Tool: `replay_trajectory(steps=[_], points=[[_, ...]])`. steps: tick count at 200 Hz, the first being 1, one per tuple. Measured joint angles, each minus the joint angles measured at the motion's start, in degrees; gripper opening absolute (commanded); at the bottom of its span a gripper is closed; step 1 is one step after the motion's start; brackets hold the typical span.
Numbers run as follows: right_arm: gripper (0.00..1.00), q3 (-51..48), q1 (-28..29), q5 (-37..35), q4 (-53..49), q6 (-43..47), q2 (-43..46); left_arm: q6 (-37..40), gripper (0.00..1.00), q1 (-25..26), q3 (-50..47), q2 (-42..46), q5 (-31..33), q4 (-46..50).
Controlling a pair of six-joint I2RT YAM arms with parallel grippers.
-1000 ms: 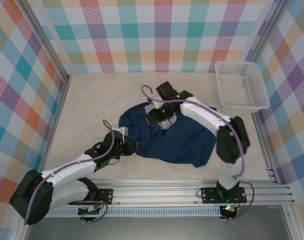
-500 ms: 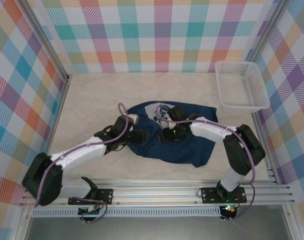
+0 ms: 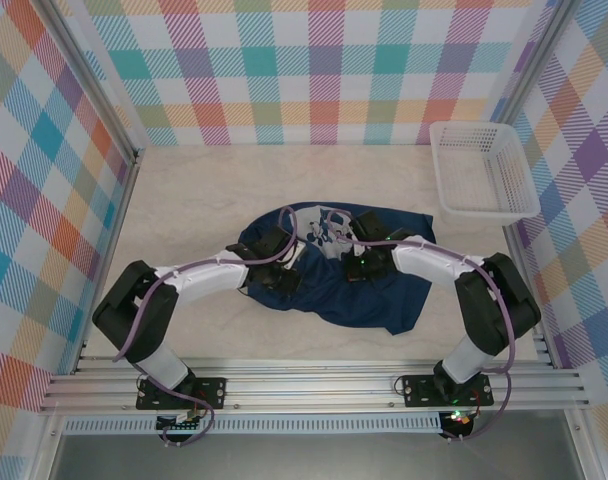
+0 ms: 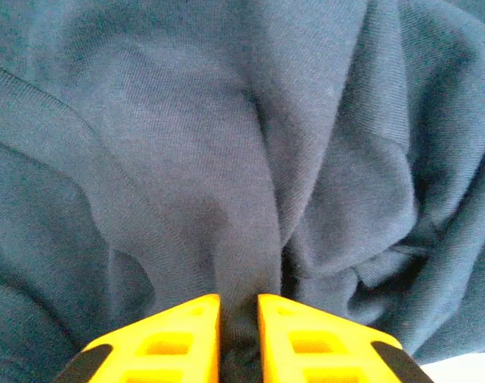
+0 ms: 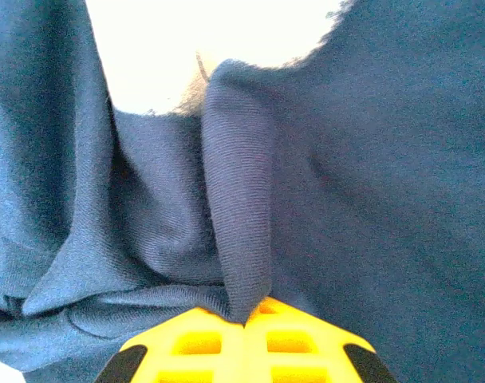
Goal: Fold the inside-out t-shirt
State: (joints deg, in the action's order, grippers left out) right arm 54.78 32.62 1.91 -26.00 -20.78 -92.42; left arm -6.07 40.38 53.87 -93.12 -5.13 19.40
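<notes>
Top external view first: the inside-out t-shirt (image 3: 389, 290), dark navy, lies crumpled in a heap at the middle of the pale table (image 3: 184, 200), a touch right of centre. Both arms reach in over it, and that's what blocks my look: the left forearm sweeps in from the left, the right one from the right, and their wrists cover the shirt's upper middle. The left gripper (image 3: 287, 275) sits on the heap's left part, the right gripper (image 3: 349, 258) just beside it, nearer the centre. Between the wrists a pale patch (image 3: 319, 228) shows on the cloth; I can't make out what it is.

Left wrist camera now: the left gripper (image 4: 238, 307) has its yellow fingers (image 4: 187, 327) drawn nearly together, only a narrow gap, and a ridge of navy cloth is pinched in it. Folds fan away from the pinch.

Right wrist camera: the right gripper (image 5: 246, 315) is closed right up, fingertips meeting on a ribbed band (image 5: 238, 199) of the shirt's edge, which runs from the tips toward bare table.

Off to the side, a white basket (image 3: 484, 215) stands at the far right corner, well apart from the shirt. Plaid walls (image 3: 314, 70) box the table in on three sides, and a metal rail (image 3: 314, 385) along the near edge carries both bases.
</notes>
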Motion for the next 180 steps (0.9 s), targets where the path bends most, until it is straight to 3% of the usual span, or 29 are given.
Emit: replay_trajectory(steps=[21,49,78,99,117,146,180], points=[[0.00,0.0,-1.4,-1.0,-1.1,0.8,0.2,-0.5,0.00,0.0,0.4,-0.5,0.2,0.0],[0.00,0.0,-3.9,-4.6,-3.9,2.2,3.0,-2.8,0.00,-0.7,-0.5,1.9,0.0,-1.1],[0.00,0.1,-5.6,-9.3,-5.6,3.7,7.8,-7.1,0.00,-3.0,-4.8,10.6,-3.0,-6.2],[0.31,-0.3,-3.6,-10.5,-4.2,5.5,10.5,-9.5,0.00,-4.4,-6.6,14.1,-5.3,-9.8],[0.46,-2.6,1.4,-10.8,0.0,8.5,13.6,-10.8,0.00,-4.7,-7.9,14.8,-6.5,-12.1],[0.52,-5.0,8.8,-7.4,6.9,13.0,15.6,-11.7,0.00,-4.9,-9.7,14.8,-7.9,-13.4],[0.48,-3.0,10.5,-5.3,12.4,14.4,7.8,-12.4,0.00,-4.9,-10.9,14.8,-8.6,-15.0]])
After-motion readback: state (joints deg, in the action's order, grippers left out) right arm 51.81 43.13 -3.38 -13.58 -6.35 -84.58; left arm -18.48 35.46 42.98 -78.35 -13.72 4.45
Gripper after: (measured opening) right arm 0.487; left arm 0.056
